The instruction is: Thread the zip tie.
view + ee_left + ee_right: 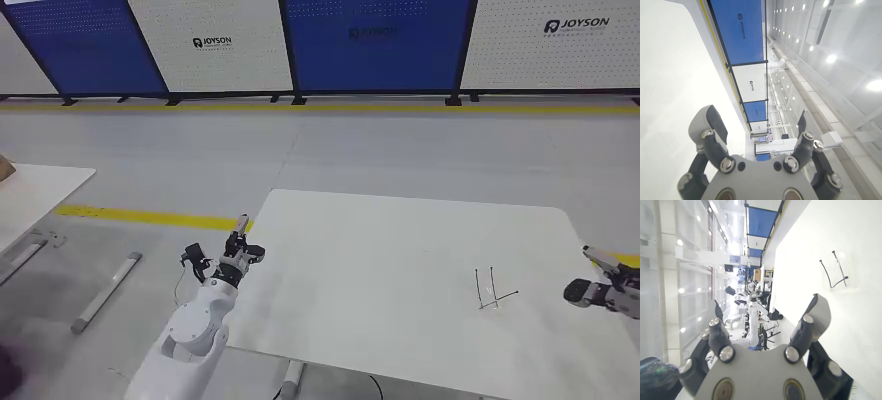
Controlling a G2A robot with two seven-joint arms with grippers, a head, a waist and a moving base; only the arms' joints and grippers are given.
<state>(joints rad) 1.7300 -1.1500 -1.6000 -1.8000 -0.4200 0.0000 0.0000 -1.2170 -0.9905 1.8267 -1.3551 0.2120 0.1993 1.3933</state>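
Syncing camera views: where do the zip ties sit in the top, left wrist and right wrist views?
Top view: zip ties lie on the table's right part.
Left wrist view: table edge and blue wall panels beyond the open left gripper.
Right wrist view: zip ties on the table, beyond the open right gripper.
Shared landmark: the white table.

- Three thin black plastic zip ties (493,290) lie crossing one another on the white rectangular surface (380,280), towards its right side.
- The right tool (583,272) sits at the surface's right edge, near the ties.
- The left tool (241,240) sits at the surface's left edge, well apart from the ties.
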